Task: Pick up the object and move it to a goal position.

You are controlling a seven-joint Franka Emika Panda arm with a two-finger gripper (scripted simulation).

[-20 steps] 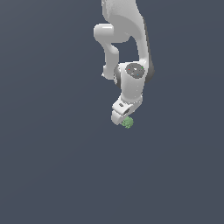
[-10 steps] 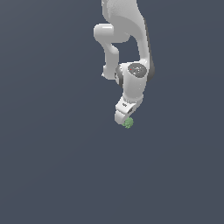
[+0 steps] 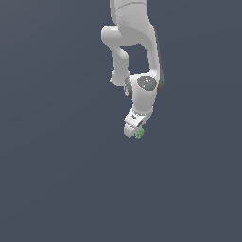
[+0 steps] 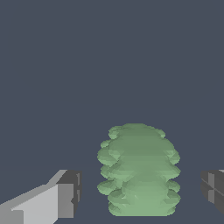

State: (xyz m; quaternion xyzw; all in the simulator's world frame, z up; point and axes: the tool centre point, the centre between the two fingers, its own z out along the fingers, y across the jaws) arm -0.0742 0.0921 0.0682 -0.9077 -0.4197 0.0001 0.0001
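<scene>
A plain dark grey-blue tabletop (image 3: 56, 189) fills the exterior view, with nothing else on it that can be seen. A white robot arm (image 3: 134, 42) reaches down from the top centre of the frame, bending at a rounded wrist joint just above the middle. Its gripper (image 3: 134, 131) sits slightly right of centre, pointing down at the surface. Tucked at the gripper's tip is the object (image 3: 139, 133), a tiny green bumpy lump, much smaller than the gripper. In the wrist view the object (image 4: 139, 170) fills the lower middle of the frame, with one finger (image 4: 65, 194) at lower left and the other at the lower right edge (jaws wide, clear gaps on both sides, not yet gripping). It looks light and rigid; its ridged, rounded sides may slip, so closing across its broad middle seems safest.
</scene>
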